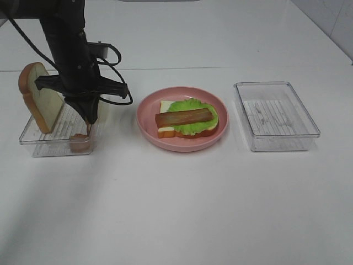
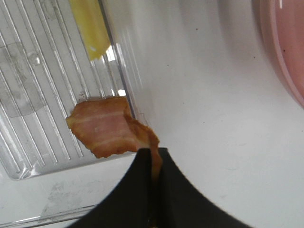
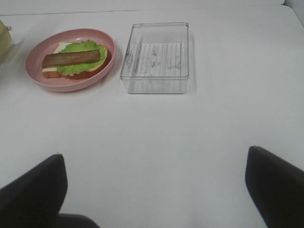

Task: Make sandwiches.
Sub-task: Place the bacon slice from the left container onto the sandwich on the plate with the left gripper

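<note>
On the pink plate [image 1: 148,126] lies the partial sandwich: a white bread slice [image 1: 165,105], a ruffled green lettuce leaf [image 1: 193,128] and a reddish-brown meat strip [image 1: 183,116]. The right wrist view shows this stack [image 3: 71,59] too. My left gripper [image 1: 86,128] reaches down into the left clear tray [image 1: 49,144]. In the left wrist view the left gripper [image 2: 155,157] is shut on one end of a second meat strip [image 2: 102,128], which lies in the tray's corner. A second bread slice [image 1: 38,96] leans upright at the tray's far left. My right gripper [image 3: 154,199] is open over bare table.
A yellow cheese piece [image 2: 90,28] lies in the left tray [image 2: 33,95]. An empty clear tray [image 1: 276,116] stands right of the plate, also in the right wrist view [image 3: 156,57]. The plate's rim [image 2: 285,52] is close to the left gripper. The table is white.
</note>
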You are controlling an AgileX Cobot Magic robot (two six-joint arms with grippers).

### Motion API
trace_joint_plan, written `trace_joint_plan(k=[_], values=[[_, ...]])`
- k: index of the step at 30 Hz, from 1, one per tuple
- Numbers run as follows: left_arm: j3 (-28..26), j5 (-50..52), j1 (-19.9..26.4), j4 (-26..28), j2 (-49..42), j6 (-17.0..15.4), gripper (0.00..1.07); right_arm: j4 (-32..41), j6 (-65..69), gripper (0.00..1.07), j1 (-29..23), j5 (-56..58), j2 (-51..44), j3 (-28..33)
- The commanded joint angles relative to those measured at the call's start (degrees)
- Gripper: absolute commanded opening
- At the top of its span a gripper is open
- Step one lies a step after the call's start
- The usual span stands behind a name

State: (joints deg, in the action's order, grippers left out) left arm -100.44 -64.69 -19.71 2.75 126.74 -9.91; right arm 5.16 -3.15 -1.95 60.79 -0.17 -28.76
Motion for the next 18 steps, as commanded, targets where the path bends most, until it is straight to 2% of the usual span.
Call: trace_joint_plan(k=[1,14,16,18], values=[[-0.11,-0.23,-0.40,0.74,-0.29,0.06,0.00,0.29,-0.63,0.96,0.17,-0.57,-1.43,0.06],[-0.11,-3.15,-0.40,2.01,-9.80,0.29,0.00,0.29,-0.63,0.96,0.17,-0.57,-1.43,0.06],[-0.17,-3.15,-0.40,2.69,-11.63,0.97,0.00,0.29,-0.63,0.96,0.17,-0.57,-1.43,0.06],[-1.55,-3.55,-0.46,5.90,-13.46,4.35,0.00,0.29,-0.63,0.96,0.17,-0.57,-1.43,0.06]])
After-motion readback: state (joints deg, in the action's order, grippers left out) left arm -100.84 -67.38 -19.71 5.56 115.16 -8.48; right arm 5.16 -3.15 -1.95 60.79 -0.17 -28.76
